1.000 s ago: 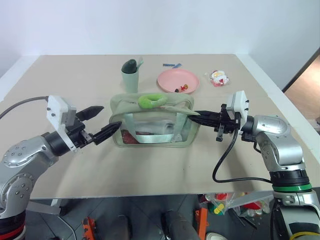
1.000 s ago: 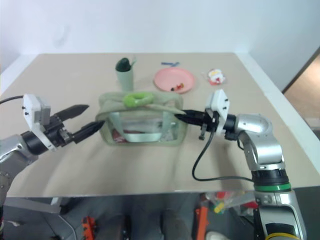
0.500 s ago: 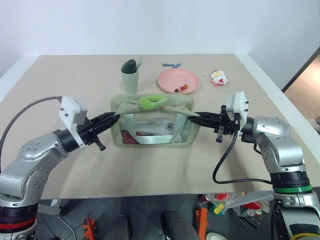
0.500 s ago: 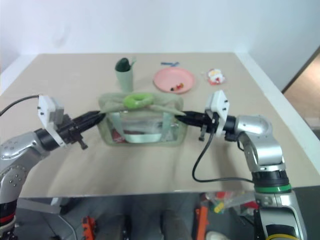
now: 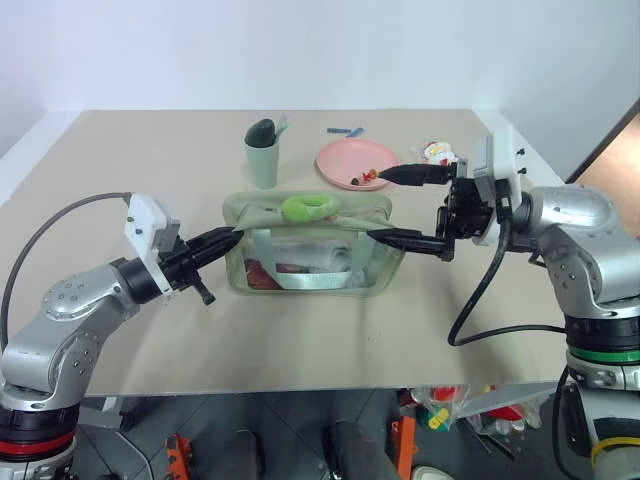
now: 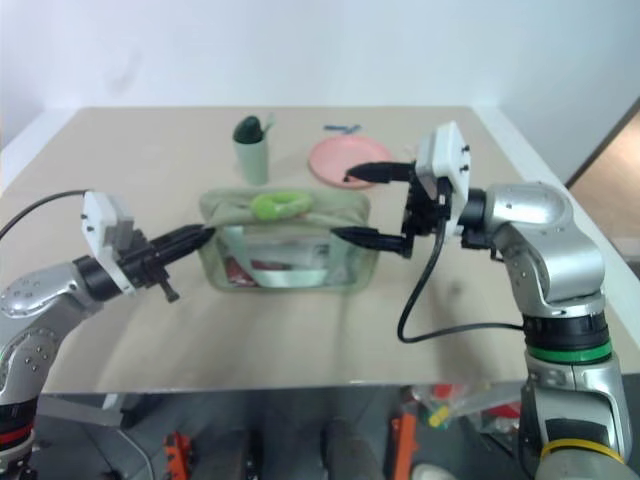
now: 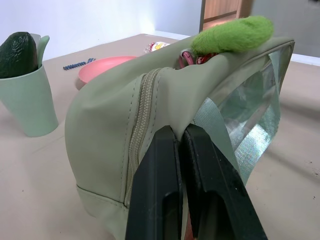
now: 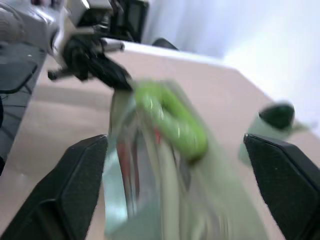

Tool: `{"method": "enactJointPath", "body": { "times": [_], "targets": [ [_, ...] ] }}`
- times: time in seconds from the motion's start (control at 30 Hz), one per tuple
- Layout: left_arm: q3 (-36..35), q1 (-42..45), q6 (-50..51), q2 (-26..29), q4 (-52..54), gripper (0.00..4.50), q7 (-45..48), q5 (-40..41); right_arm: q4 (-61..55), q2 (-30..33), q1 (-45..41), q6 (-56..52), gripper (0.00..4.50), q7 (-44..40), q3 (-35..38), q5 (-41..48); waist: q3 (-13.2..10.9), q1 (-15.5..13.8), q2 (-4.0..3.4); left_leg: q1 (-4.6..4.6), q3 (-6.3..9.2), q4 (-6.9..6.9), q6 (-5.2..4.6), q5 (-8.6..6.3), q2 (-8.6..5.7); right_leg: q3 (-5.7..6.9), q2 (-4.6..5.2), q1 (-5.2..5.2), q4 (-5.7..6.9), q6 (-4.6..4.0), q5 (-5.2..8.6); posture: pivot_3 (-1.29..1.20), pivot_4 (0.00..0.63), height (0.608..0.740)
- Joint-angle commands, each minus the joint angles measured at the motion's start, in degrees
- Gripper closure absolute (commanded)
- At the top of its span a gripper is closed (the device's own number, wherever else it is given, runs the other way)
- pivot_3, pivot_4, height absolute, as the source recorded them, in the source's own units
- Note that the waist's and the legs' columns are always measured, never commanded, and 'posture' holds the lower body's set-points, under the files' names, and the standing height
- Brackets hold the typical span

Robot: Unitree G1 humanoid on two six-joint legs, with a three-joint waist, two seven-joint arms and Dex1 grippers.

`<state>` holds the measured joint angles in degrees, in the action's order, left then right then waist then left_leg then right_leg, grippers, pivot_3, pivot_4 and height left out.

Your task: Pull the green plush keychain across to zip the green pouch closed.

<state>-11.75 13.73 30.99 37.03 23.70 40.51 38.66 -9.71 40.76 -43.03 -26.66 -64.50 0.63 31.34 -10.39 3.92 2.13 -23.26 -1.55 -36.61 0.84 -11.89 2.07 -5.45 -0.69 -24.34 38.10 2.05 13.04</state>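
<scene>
Zipping is barely getting under way: the green plush keychain (image 5: 308, 208) is lying on top of the green pouch (image 5: 310, 250), around the middle of its top, and the pouch is sitting mid-bench (image 5: 150, 360) with the pull yet to be made. The left gripper (image 5: 226, 238) is pinching the pouch's left end, jaws clenched on the fabric beside the zip, as the left wrist view shows. The right gripper (image 5: 392, 205) is hanging at the pouch's right end, jaws released wide, grasping nothing. Compared with a second ago, the left jaws are now clamped where they were spread, and the right gripper is now raised and opened, off the pouch's right end
</scene>
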Motion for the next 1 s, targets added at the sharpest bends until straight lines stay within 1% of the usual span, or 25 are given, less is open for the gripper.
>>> {"method": "enactJointPath", "body": {
  "times": [0.03,0.1,0.23,0.4,0.5,0.57,0.6,0.63,0.67,0.73,0.83,0.87,1.0],
  "targets": [
    [1.05,0.08,-0.29,-0.07,1.13,4.50,0.39,-0.44,-2.80,-3.47,-2.95,-0.72,0.04,3.19,-3.08,-1.06,0.00,0.02,0.01,0.00,0.00,0.00,0.00,0.00,0.00,0.00,0.00,0.00,0.00,0.00,0.00,0.00,0.150,0.740],
    [1.28,0.11,-0.26,-0.31,1.28,4.50,0.17,-0.52,-1.62,-6.24,-3.98,-0.02,0.04,5.28,-5.25,-3.23,0.00,-0.01,0.01,-0.01,0.01,0.00,0.00,0.00,0.00,0.00,0.01,0.00,0.00,0.00,0.00,0.00,0.150,0.740],
    [1.25,0.37,0.04,-1.07,1.82,4.50,-1.06,-0.46,1.56,-9.61,-5.23,3.81,0.04,7.42,-9.69,-9.49,0.01,-0.15,0.01,-0.06,0.00,-0.01,0.00,0.00,-0.04,0.01,0.07,-0.01,-0.03,0.02,0.00,0.00,0.150,0.740],
    [1.55,-0.26,-0.14,-0.95,2.29,4.50,-1.62,-1.16,4.25,-13.57,-6.75,4.56,0.04,10.40,-10.40,-11.78,0.01,-0.16,0.01,-0.07,-0.01,-0.02,0.00,0.00,-0.03,0.00,0.07,-0.03,-0.03,0.03,-0.01,0.00,0.150,0.740],
    [1.64,-0.47,-0.19,-1.03,2.43,4.50,-1.75,-1.39,4.83,-14.00,-6.78,5.06,0.82,10.14,-10.67,-12.69,0.01,-0.32,0.01,-0.08,0.02,0.00,0.00,0.00,-0.02,0.05,0.07,-0.03,-0.02,0.02,0.00,0.00,0.150,0.740],
    [1.69,-0.81,-0.35,-1.07,2.40,4.50,-1.80,-1.76,4.83,-14.38,-6.46,5.04,1.59,10.03,-10.52,-12.60,0.01,-0.44,0.01,-0.08,0.01,0.00,0.00,0.00,-0.01,0.05,0.07,-0.03,-0.03,0.02,0.00,0.00,0.150,0.740],
    [1.77,-1.00,-0.47,-1.10,2.35,4.50,-1.78,-1.95,4.62,-14.33,-6.29,5.13,1.85,9.83,-10.56,-12.67,0.01,-0.49,0.01,-0.07,0.00,0.00,0.00,0.00,-0.01,0.04,0.07,-0.03,-0.03,0.02,0.00,0.00,0.150,0.740],
    [1.86,-1.07,-0.56,-1.13,2.30,4.50,-1.77,-2.09,4.44,-14.25,-6.19,5.16,2.27,9.70,-10.56,-12.73,0.01,-0.55,0.01,-0.07,0.00,0.00,0.00,0.00,-0.01,0.03,0.07,-0.03,-0.03,0.02,0.00,0.00,0.150,0.740],
    [2.02,-1.09,-0.62,-1.21,2.26,4.50,-1.78,-2.24,4.26,-13.93,-6.06,5.32,2.58,9.44,-10.74,-13.05,0.01,-0.59,0.01,-0.07,0.00,0.00,0.00,0.00,-0.01,0.04,0.07,-0.03,-0.03,0.01,0.00,0.00,0.150,0.740],
    [2.44,-1.01,-0.78,-1.44,2.16,4.50,-1.87,-2.56,3.98,-13.57,-5.79,5.53,3.37,9.11,-10.85,-13.42,0.01,-0.63,0.01,-0.06,0.00,0.00,0.00,0.00,-0.01,0.04,0.06,-0.03,-0.03,0.00,0.00,0.00,0.150,0.740],
    [3.04,-0.89,-0.91,-1.85,1.99,4.50,-1.74,-3.03,3.45,-13.39,-5.34,5.57,4.35,8.78,-10.78,-13.53,0.01,-0.67,0.01,-0.06,0.00,0.00,0.00,0.00,-0.01,0.04,0.06,-0.03,-0.02,0.00,0.00,0.00,0.150,0.740],
    [3.19,-0.85,-0.99,-1.98,1.87,4.50,-1.67,-3.23,3.23,-13.30,-5.17,5.55,4.47,8.64,-10.78,-13.49,0.01,-0.68,0.01,-0.06,0.00,0.00,0.00,0.00,-0.01,0.04,0.06,-0.03,-0.03,0.00,0.00,0.00,0.150,0.740],
    [3.71,-0.38,-1.28,-2.26,1.21,4.50,-1.54,-3.89,2.74,-13.18,-4.71,5.55,4.47,8.53,-10.52,-13.44,0.01,-1.17,0.01,-0.06,0.00,0.00,0.00,0.00,-0.02,0.04,0.06,-0.03,-0.03,0.00,0.00,0.00,0.150,0.740]
  ]
}}
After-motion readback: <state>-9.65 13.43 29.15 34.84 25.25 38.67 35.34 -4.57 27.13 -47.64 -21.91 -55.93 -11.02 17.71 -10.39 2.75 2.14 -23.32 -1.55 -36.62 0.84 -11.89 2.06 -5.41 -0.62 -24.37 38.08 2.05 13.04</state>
